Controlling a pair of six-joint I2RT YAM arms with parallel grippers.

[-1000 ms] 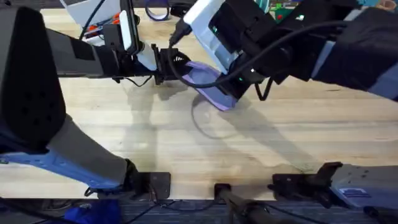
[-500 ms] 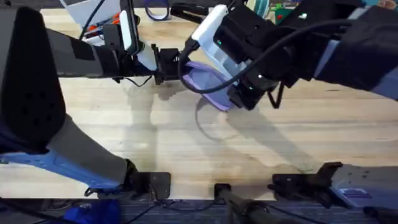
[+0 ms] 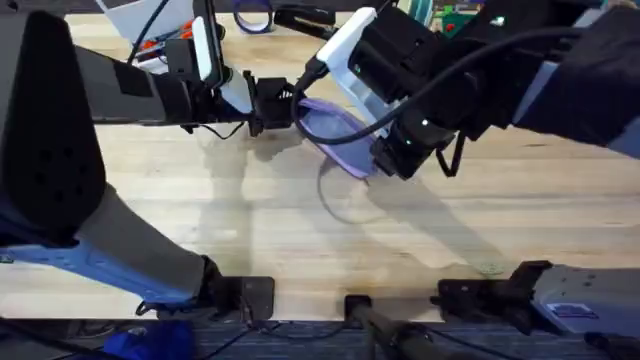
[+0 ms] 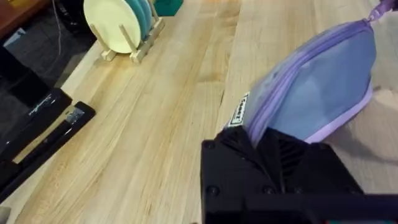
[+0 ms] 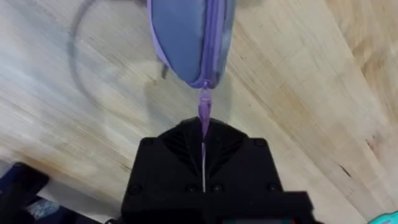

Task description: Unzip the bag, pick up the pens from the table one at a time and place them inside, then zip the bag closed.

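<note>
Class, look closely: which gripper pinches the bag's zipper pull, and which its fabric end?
The right gripper pinches the zipper pull; the left gripper clamps the bag by its fabric end.

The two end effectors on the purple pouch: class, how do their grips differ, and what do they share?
The left end effector clamps the fabric corner of the bag beside its white label; the right end effector pinches only the thin zipper pull at the opposite end. The left reaches in from the side, the right from above, across the bag. Both are black and shut, holding the bag up off the table.
</note>
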